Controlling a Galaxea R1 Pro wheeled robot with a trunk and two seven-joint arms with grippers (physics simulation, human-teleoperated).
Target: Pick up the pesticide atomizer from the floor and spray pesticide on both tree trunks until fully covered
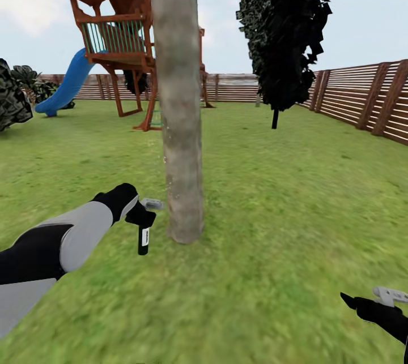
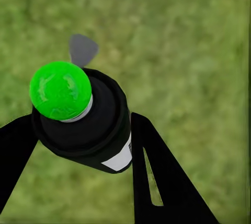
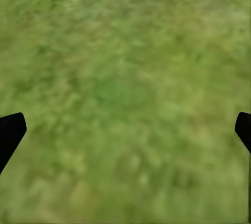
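Black atomizer (image 1: 144, 238) gripped in left claw (image 1: 140, 215) — beside trunk (image 1: 180, 126); right claw (image 1: 362, 303) spread.

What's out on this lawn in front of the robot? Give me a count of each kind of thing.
Thick grey-brown tree trunk: 1
Dark conifer: 1
Wooden play tower with a blue slide: 1
Dark spray bottle, held in the left gripper: 1
Total: 4
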